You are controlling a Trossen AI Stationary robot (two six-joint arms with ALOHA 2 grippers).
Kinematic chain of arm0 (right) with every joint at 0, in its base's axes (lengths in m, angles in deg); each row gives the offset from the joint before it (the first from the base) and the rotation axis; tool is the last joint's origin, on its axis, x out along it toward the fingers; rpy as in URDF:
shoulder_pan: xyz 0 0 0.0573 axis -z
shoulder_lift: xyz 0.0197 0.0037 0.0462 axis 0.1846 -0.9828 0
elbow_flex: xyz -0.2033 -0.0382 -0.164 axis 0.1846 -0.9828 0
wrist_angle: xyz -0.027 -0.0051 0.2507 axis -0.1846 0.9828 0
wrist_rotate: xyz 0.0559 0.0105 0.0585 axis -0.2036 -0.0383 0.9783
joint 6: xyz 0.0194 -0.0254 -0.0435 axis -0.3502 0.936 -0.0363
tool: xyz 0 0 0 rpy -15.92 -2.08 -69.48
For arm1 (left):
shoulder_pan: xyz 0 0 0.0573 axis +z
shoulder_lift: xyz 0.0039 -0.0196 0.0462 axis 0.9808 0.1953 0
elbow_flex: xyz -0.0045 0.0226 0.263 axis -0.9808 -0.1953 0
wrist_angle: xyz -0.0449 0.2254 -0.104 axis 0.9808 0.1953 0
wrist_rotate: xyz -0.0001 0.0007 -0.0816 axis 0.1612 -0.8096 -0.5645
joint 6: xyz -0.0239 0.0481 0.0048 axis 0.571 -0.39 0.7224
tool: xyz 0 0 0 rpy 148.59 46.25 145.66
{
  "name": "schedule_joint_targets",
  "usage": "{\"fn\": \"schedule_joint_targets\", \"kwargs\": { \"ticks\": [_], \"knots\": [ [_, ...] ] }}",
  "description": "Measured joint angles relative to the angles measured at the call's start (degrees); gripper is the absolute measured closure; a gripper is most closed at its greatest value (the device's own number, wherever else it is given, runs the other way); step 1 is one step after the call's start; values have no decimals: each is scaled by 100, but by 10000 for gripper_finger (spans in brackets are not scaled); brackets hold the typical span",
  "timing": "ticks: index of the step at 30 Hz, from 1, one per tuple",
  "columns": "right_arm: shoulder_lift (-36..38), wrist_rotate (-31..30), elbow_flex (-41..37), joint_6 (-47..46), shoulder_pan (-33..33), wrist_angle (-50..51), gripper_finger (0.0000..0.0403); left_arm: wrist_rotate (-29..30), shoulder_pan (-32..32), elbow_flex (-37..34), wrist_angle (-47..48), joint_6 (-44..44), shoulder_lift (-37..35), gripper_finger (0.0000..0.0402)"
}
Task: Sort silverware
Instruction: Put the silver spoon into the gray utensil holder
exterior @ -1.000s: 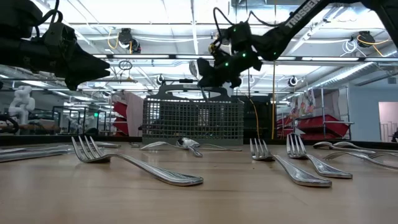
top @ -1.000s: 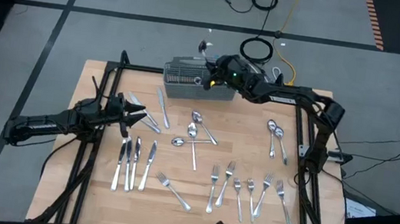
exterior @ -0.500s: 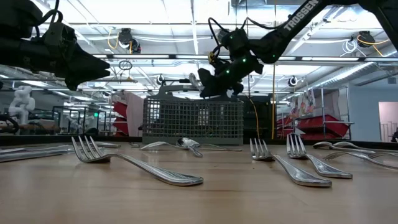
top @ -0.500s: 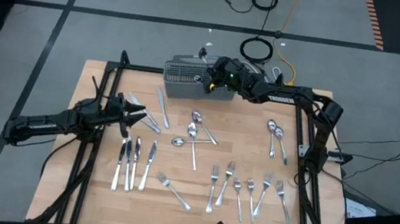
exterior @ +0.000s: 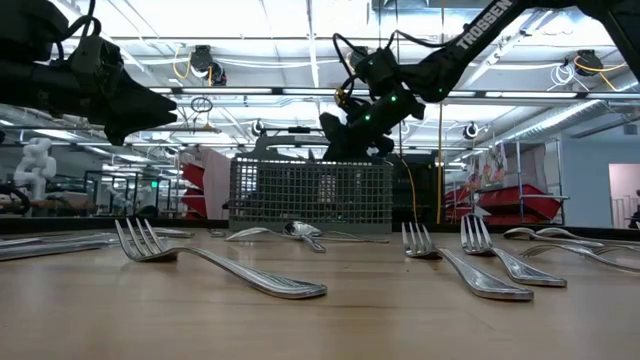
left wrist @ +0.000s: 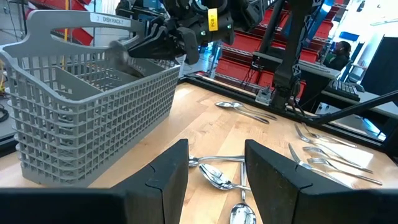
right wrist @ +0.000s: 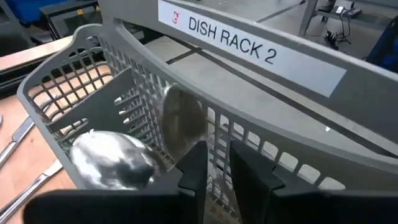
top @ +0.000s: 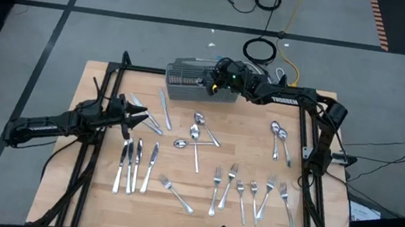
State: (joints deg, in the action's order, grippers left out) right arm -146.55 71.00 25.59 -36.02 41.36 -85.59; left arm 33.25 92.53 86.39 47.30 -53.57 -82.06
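Note:
The grey mesh basket (top: pixel 189 81) stands at the table's far edge. My right gripper (right wrist: pixel 217 167) hovers over its right end, tipped down, fingers slightly apart. A blurred spoon (right wrist: pixel 181 122) shows just beyond its fingertips, inside the basket's rim; another spoon's bowl (right wrist: pixel 112 158) lies in the same compartment. The rest of the silverware lies flat on the table: knives (top: pixel 134 165), spoons (top: pixel 197 132), more spoons (top: pixel 278 138) and forks (top: pixel 248 192). My left gripper (left wrist: pixel 216 177) waits open at the table's left, holding nothing. My right gripper comes at the basket from the table's right side, slanting down. The blurred spoon's bowl (right wrist: pixel 181 122) is just ahead of its left finger (right wrist: pixel 193 163). The handle is hidden behind the fingers, so I cannot tell whether they touch it.
The basket's handle bar labelled DISH RACK 2 (right wrist: pixel 249 53) crosses just above my right gripper. Two more knives (top: pixel 162 111) lie near the basket. The black frame rails (top: pixel 305 135) run along the table's left and right sides.
My right gripper has tipped downward toward the basket. The spoon, which stood with its bowl up above the gripper, swung down with it. The spoon is now blurred inside the basket's rim.

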Motion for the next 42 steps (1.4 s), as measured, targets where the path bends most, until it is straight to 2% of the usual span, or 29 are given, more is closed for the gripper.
{"fn": "schedule_joint_targets", "kwargs": {
  "ticks": [7, 11, 15, 18, 20, 22, 27, 31, 35, 42],
  "knots": [
    [127, 215, -2, 128, -70, 96, 339, 0, -1, 0, 1, 0, -1, 237],
    [883, 614, -9, 467, -211, 820, 339, -2, 1, 0, 22, 0, -1, 237],
    [2030, 423, 0, 843, -438, 2676, 339, -4, -1, 2, 48, 0, -1, 237],
    [2874, -335, 0, 522, -676, 4447, 339, -7, 0, 4, 58, 0, -1, 237],
    [3314, -977, 2, -9, -836, 5674, 339, -7, 1, 4, 61, 0, 0, 237],
    [3622, -1345, 2, -743, -971, 6834, 339, -11, -1, 4, 63, 2, 1, 237],
    [3963, -1362, 0, -2642, -1184, 8835, 339, -20, 1, 4, 66, 9, 0, 237],
    [3919, -1346, -2, -3335, -1344, 9378, 339, -20, -1, 4, 70, 13, -1, 237],
    [3724, -1134, -143, -3565, -1401, 9327, 339, -22, -1, 4, 72, 28, 1, 237],
    [3548, -509, -1339, -3792, -1401, 8742, 339, -23, 1, 4, 79, 146, 0, 237]
  ]
}}
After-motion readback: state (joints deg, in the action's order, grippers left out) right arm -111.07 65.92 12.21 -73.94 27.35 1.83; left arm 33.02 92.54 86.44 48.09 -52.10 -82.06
